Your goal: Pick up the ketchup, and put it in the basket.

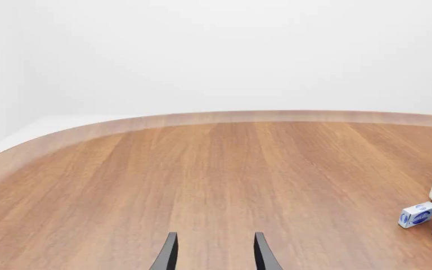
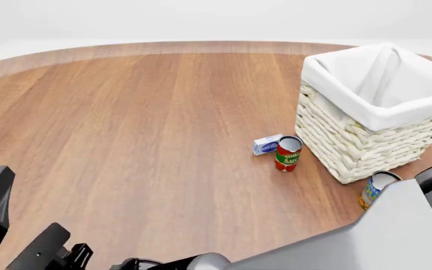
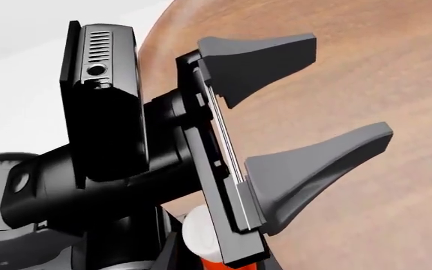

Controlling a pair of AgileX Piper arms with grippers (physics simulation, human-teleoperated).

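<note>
Simulated tabletop test scene, not a furnished room.

A rounded wood-grain table (image 2: 148, 129) fills the front view against featureless white surroundings; a cloth-lined wicker basket (image 2: 366, 140) at right with a tomato sauce can (image 2: 287, 153) and small blue-white box (image 2: 266, 144) centre-right suggest pantry goods.

Smooth, satiny wood-grain table (image 2: 141, 140); rough cream wicker basket (image 2: 359, 143) lined with soft matt white cloth (image 2: 377, 84); matt dark plastic fingers (image 3: 314, 169).

front: high, down-table | wrists: low, close | shared: basket (image 2: 366, 140)
</note>
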